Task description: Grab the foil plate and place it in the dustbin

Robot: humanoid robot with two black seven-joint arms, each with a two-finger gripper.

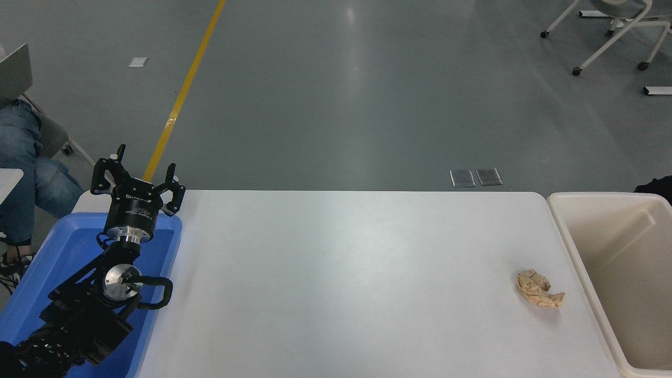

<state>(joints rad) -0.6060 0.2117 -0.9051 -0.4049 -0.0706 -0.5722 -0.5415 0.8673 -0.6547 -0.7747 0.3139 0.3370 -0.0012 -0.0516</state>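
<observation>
The foil plate does not show in the head view; it is out of sight. The beige dustbin (577, 247) stands off the table's right end, and the part of its inside that shows is bare. My left gripper (143, 167) is open and empty, parked upright over the blue tub at the lower left. Only a small black bit (655, 186) shows at the right edge behind the dustbin's rim; my right gripper is out of view.
A small tan paper wad (539, 289) lies on the white table (341, 273) near its right end. A blue tub (63, 252) sits under my left arm. A seated person's legs (26, 157) are at the far left. Chairs (614, 31) stand at the back right.
</observation>
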